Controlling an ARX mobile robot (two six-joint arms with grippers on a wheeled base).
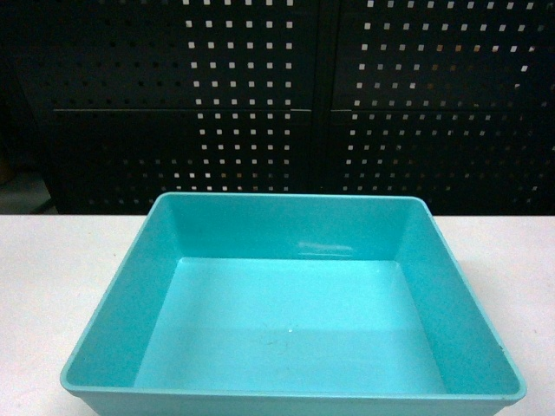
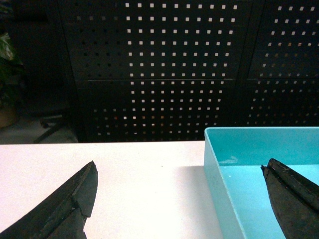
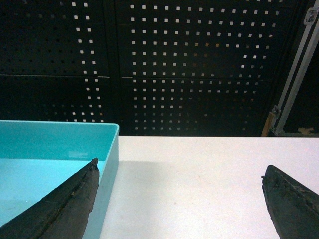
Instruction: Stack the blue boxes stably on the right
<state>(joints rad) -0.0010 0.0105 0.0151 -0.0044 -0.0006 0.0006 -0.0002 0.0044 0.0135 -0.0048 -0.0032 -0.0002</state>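
Note:
A light turquoise blue box (image 1: 286, 227), smooth-walled and holding nothing, sits open side up in the middle of the white table (image 1: 52, 260), close to the near edge. Neither gripper shows in the head view. In the left wrist view my left gripper (image 2: 179, 166) is open. It straddles the box's left wall (image 2: 214, 169), with one finger over the bare table and the other over the box's inside. My right gripper (image 3: 180, 167) is open too. Its left finger (image 3: 65, 204) hangs over the box's right wall (image 3: 110, 164), and its other finger is over the table.
Dark perforated panels (image 1: 260, 95) stand right behind the table's far edge. A metal frame (image 3: 294, 79) leans at the far right and a plant (image 2: 7, 64) shows at the far left. White tabletop (image 3: 209, 164) stretches to the right of the box, and more tabletop (image 2: 124, 169) lies to its left.

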